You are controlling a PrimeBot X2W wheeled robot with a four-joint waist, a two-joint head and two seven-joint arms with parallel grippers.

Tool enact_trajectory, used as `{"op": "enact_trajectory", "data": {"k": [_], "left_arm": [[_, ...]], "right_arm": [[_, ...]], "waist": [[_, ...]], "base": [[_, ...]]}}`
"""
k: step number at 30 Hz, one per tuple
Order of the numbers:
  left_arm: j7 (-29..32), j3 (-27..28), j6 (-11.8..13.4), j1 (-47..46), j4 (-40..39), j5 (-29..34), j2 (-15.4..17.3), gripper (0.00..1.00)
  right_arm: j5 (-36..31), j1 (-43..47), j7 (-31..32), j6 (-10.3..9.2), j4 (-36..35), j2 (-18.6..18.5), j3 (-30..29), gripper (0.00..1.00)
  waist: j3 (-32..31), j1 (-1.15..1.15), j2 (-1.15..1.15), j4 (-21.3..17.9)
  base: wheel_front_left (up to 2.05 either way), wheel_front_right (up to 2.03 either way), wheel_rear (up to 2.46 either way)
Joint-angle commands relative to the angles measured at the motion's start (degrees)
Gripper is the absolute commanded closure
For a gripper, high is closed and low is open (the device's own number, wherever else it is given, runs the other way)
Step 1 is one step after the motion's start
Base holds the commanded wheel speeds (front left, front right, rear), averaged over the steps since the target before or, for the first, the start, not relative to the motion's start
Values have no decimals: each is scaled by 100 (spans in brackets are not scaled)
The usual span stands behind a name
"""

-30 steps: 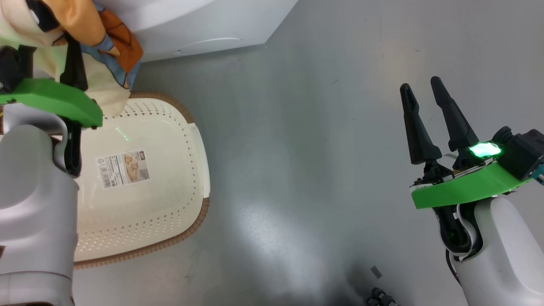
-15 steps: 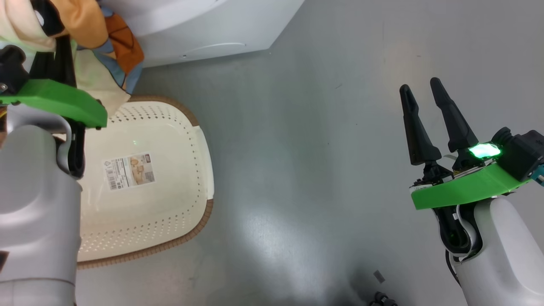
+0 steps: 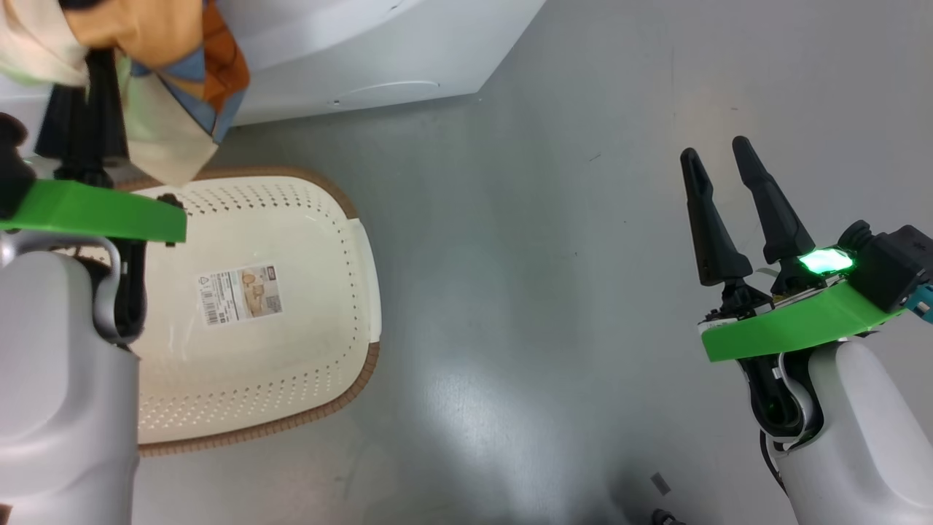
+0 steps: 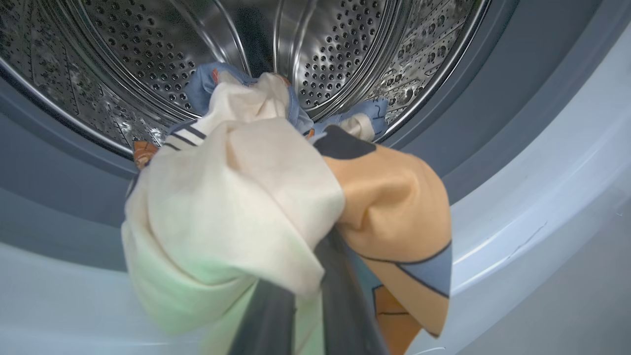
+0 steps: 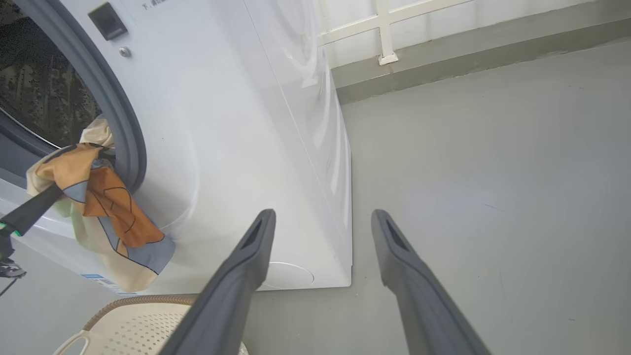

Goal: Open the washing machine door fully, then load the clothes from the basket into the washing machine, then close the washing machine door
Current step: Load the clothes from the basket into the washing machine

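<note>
- The left hand [image 4: 310,293] is closed tight on the clothes [image 4: 236,207], a bunched garment of cream, orange and light blue fabric, with its two dark fingers pinching the cloth from below.
- The bundle is held at the mouth of the big white front-loading washing machine [image 5: 246,123], level with the blue-grey rubber gasket [image 4: 493,98]. Its loose end hangs down in front of the white front panel.
- More light blue cloth lies just beyond it on the perforated steel drum [image 4: 345,49].
- The small cream plastic basket with a brown woven-look rim [image 3: 364,368] stands on the grey floor [image 3: 547,255] just in front of the machine, beneath the hanging cloth. The label sticker [image 3: 239,294] on its floor shows.
- The right hand [image 3: 718,153] hovers well apart over bare floor, fingers spread wide, holding nothing.
</note>
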Motion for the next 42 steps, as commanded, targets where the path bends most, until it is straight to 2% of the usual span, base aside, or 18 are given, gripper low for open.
{"op": "enact_trajectory", "data": {"k": [1,7,12,19,29,34,40,41,42], "left_arm": [[-28,164,-15,173,-436,-45,248,100],[282,230,100,19,-1217,-124,305,100],[579,307,154,-449,-1211,-181,425,100],[1058,331,178,-1805,-100,-157,740,100],[743,119,209,-3722,1875,221,1200,100],[70,36,268,-4405,2144,404,1310,100],[-24,-11,455,-4406,2251,499,1155,100],[-24,-9,494,-4336,2361,488,1121,62],[-25,-19,517,-4276,2456,482,1088,0]], "right_arm": [[43,203,-26,9,-105,-4,99,0],[54,177,-26,9,-105,21,116,0],[78,133,-26,9,-110,54,177,0],[107,65,-26,9,-140,107,166,0],[113,62,-26,9,-158,234,171,0],[122,89,-26,9,-175,282,157,0],[202,53,-26,9,-204,339,164,0],[197,41,-26,9,-201,335,174,0],[191,32,-26,9,-199,326,179,0]], "waist": [[-6,0,0,15],[10,0,0,1],[86,0,0,-92],[373,0,0,-340],[788,0,0,-847],[932,0,0,-956],[948,0,0,-898],[932,0,0,-881],[917,0,0,-861]], "base": [[0,0,0],[0,0,0],[0,0,0],[0,0,0],[0,0,0],[0,0,0],[0,0,0],[0,0,0],[0,0,0]]}}
